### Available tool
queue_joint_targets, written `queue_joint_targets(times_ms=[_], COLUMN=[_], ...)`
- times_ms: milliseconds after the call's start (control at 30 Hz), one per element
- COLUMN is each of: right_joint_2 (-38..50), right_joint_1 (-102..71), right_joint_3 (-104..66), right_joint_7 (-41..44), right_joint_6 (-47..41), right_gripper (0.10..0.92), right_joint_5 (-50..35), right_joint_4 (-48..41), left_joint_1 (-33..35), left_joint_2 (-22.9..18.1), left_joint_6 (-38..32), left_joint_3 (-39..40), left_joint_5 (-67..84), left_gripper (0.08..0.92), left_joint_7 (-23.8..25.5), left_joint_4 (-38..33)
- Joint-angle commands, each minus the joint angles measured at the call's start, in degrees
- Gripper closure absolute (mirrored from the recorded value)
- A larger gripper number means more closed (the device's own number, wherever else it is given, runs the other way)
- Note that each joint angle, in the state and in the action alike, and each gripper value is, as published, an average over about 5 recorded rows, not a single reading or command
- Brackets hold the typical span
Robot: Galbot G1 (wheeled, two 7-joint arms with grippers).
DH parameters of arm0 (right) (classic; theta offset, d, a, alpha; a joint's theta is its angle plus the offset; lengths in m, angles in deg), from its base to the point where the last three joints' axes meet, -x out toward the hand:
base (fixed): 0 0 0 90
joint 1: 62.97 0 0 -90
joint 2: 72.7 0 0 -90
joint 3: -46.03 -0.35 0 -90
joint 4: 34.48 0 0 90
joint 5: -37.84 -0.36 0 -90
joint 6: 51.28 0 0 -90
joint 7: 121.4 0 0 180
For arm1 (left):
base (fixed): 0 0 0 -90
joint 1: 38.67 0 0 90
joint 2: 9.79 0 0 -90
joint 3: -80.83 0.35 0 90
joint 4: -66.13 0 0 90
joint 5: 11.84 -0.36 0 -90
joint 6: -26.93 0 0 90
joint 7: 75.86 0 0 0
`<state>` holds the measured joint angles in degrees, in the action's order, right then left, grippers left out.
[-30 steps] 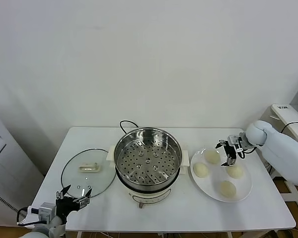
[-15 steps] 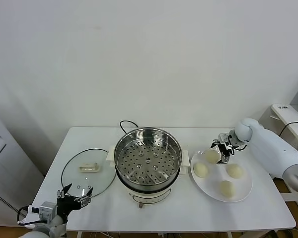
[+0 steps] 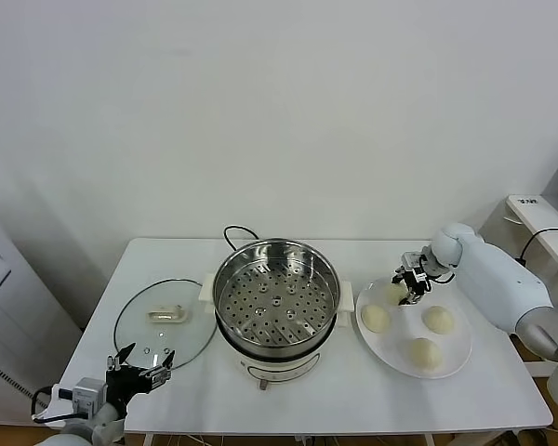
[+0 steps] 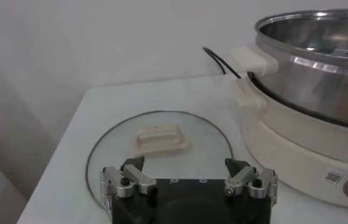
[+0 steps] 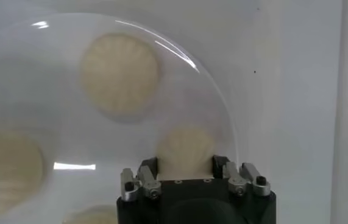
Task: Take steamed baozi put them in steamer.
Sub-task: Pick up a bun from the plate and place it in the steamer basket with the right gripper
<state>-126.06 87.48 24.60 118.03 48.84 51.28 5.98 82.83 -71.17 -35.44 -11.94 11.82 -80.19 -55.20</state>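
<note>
The steamer (image 3: 277,293) stands mid-table, its perforated steel bottom bare. Beside it on the right, a white plate (image 3: 458,360) carries three free steamed baozi (image 3: 376,319) (image 3: 438,319) (image 3: 425,353). My right gripper (image 3: 409,284) reaches down at the plate's far edge. In the right wrist view its fingers (image 5: 220,165) are at both sides of a fourth baozi (image 5: 184,145), so the right gripper (image 5: 184,164) is closing on it, just over the plate (image 5: 33,109). My left gripper (image 3: 139,364) (image 4: 186,167) hangs open at the table's front left, over the lid's near edge.
A flat glass lid (image 3: 165,321) (image 4: 161,137) with a cream handle lies left of the steamer (image 4: 320,55). A black cord (image 3: 237,232) runs behind the pot. More baozi (image 5: 120,74) (image 5: 6,170) show in the right wrist view. A white side table (image 3: 539,209) stands far right.
My right gripper has moved slightly left and down to the far baozi and is closing its fingers on it. The left arm has stayed put.
</note>
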Motion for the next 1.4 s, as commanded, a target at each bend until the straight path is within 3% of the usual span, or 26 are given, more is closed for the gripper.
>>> queue_joint_targets(times_ms=[33, 300, 567, 967, 1400], right_joint_2=[2.9, 6.6, -0.2, -13.5, -15.5], right_joint_1=[4.5, 22.1, 32.5, 32.6, 28.3], right_joint_3=[6.2, 17.1, 21.6, 20.2, 21.0], right_joint_7=[0.7, 5.3, 7.7, 11.0, 10.7], right_joint_6=[-0.5, 3.5, 11.7, 33.2, 39.8], right_gripper=[0.499, 0.499, 0.499, 0.493, 0.491], right_joint_5=[-5.0, -15.9, -21.4, -17.9, -6.3], right_joint_4=[6.3, 15.3, 16.1, 16.3, 26.2], left_joint_1=[0.3, 0.7, 0.9, 1.2, 1.4], left_joint_2=[-0.1, 0.0, 0.1, 0.1, -0.2], left_joint_6=[0.2, 0.2, 0.2, 0.1, 0.0], left_joint_3=[-0.2, -0.3, -0.2, -0.4, -0.2], left_joint_5=[0.0, 0.0, 0.0, 0.0, -0.1], left_gripper=[0.177, 0.177, 0.177, 0.177, 0.177], left_joint_7=[-0.2, -0.5, -0.7, -0.7, -0.7], left_joint_4=[-0.1, -0.1, -0.2, -0.4, -0.3])
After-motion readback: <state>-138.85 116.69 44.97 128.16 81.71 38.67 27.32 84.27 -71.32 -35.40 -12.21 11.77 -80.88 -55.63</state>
